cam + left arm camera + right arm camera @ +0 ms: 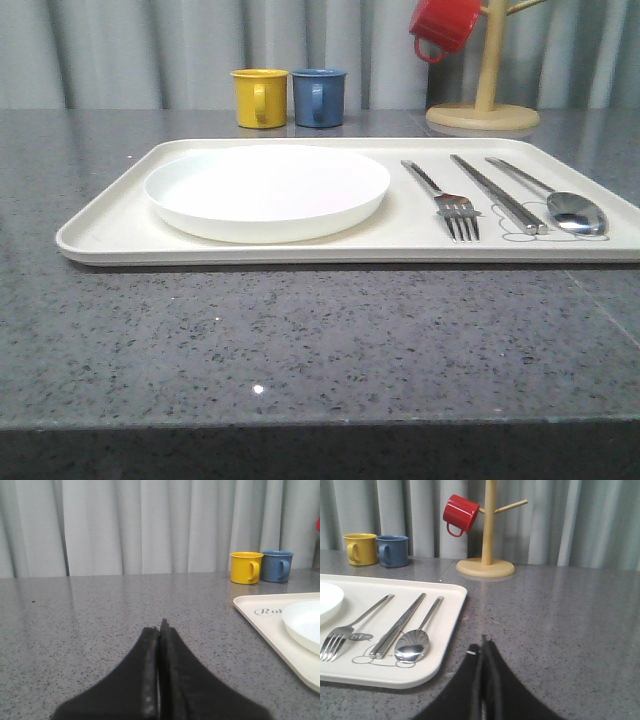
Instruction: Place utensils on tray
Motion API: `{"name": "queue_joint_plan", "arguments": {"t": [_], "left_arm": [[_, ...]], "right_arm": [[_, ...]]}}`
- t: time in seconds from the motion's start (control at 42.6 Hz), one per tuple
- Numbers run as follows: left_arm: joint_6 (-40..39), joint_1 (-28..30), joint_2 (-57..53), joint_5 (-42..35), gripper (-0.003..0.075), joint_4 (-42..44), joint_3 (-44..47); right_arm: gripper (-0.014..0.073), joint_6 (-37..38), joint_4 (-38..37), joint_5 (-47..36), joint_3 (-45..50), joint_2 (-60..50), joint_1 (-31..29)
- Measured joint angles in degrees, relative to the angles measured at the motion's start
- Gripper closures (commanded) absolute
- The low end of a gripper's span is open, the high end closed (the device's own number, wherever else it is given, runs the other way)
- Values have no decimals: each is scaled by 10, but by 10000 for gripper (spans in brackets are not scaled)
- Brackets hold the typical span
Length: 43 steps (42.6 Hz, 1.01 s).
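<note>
Large cream rectangular plastic tray lies on the grey speckled desk, long axis parallel to the desk's front edge. A wide shallow round white plate occupies its left half. On the right half lie 3 utensils side by side, long axes running front to back: slim steel fork with tines toward the front edge, flat steel chopstick pair, and long-handled steel spoon with bowl toward the front edge, nearest the tray's right edge. Left hand and right hand hover over bare desk off the tray's short edges, fingers pressed together, holding nothing.
</note>
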Motion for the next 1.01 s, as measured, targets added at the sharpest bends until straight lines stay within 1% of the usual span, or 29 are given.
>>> {"name": "queue_joint_plan", "arguments": {"t": [0.188,0.328,0.469,1.009], "left_arm": [[0,0,0,0,741,0,0],[0,0,0,0,741,0,0],[0,0,0,0,741,0,0],[0,0,0,0,741,0,0]], "right_arm": [[662,0,0,0,0,0,0],[662,37,-4,0,0,0,0],[662,48,-5,0,0,0,0],[662,51,-6,0,0,0,-22]]}}
